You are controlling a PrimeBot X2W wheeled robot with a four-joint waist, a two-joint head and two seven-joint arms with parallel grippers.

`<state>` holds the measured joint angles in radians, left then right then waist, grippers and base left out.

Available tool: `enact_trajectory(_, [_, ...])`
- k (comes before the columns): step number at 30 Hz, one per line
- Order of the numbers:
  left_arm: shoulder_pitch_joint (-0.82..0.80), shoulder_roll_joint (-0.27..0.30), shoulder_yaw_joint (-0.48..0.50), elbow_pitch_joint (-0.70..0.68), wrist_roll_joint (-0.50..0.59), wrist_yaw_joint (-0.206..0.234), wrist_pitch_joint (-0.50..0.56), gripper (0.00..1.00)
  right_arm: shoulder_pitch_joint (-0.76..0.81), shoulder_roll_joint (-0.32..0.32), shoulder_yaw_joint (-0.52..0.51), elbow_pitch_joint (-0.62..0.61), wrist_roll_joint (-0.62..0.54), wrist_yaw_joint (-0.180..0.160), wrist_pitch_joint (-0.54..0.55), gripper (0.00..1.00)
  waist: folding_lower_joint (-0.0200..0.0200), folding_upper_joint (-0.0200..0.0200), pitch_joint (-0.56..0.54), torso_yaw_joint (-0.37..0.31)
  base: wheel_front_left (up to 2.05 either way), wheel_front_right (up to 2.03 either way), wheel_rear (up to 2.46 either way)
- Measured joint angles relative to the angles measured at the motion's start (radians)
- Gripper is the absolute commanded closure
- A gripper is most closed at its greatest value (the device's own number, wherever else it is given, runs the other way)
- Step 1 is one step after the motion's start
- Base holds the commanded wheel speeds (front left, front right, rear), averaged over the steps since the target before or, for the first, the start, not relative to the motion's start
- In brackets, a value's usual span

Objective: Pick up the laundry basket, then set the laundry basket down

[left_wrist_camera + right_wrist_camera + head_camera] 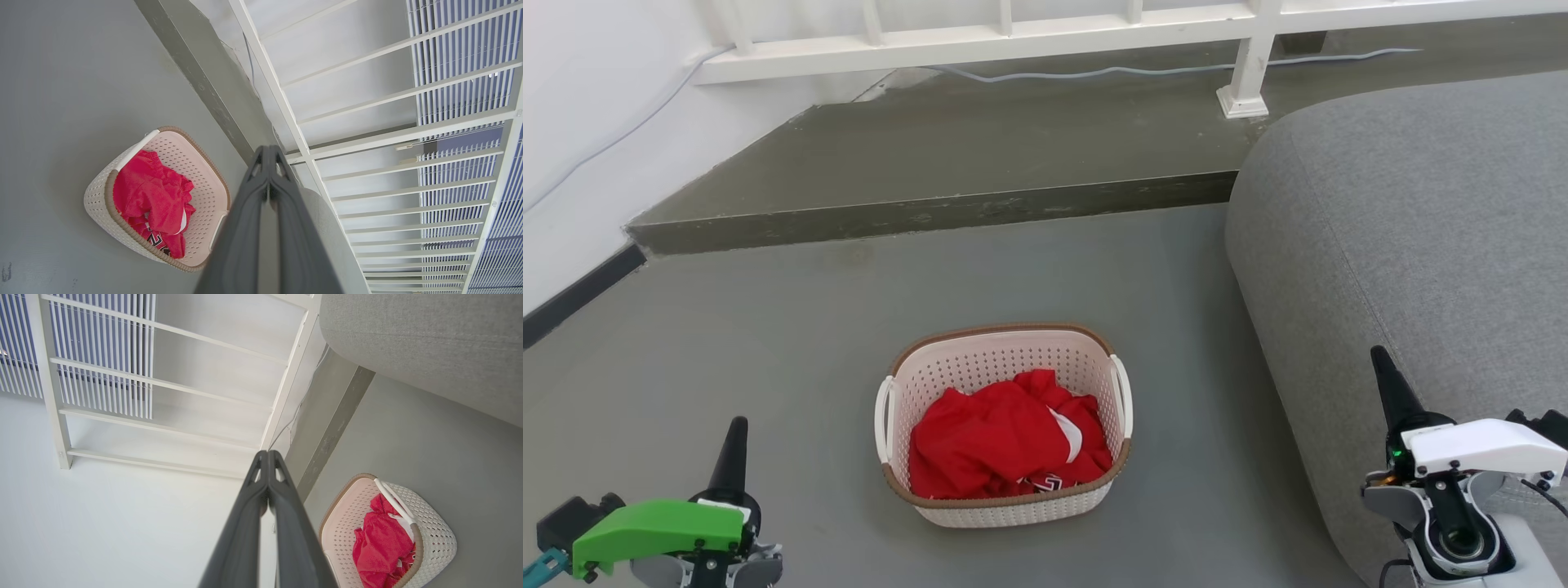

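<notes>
On bare floor, laundry basket near sofa, left fingers, right fingers closed, empty.

Grey floor — laundry basket standing on it, grey sofa alongside; raised step behind

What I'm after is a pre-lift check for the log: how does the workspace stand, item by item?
Surface: grey floor, with a raised step behind.
Job's things: laundry basket upright on the floor, red garment inside, both white handles free.
Clutter: nothing seen.
Grippers: left gripper and right gripper both shut, holding nothing, apart from the basket on either side.
Cables: pale cable lying on the step under the railing.
Surroundings: grey sofa to the basket's right; white railing and white wall behind.
</notes>
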<state>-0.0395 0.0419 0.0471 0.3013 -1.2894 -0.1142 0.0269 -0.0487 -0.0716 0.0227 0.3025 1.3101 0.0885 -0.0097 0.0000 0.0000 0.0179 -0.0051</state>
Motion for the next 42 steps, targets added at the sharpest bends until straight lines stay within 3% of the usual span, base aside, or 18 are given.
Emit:
enact_trajectory(27, [-0.024, -0.005, 0.041, -0.018, -0.295, -0.008, 0.088, 1.00, -0.006, 0.007, -0.116, -0.015, 0.313, 0.029, 0.087, 1.00, 0.0000, 0.0000, -0.015, 0.005, 0.00, 0.00, 0.00])
enact_trajectory(42, [-0.024, -0.005, 0.042, -0.019, -0.309, -0.008, 0.088, 1.00, -0.009, 0.008, -0.119, -0.016, 0.322, 0.029, 0.087, 1.00, 0.0000, -0.0001, -0.015, 0.005, 0.00, 0.00, 0.00])
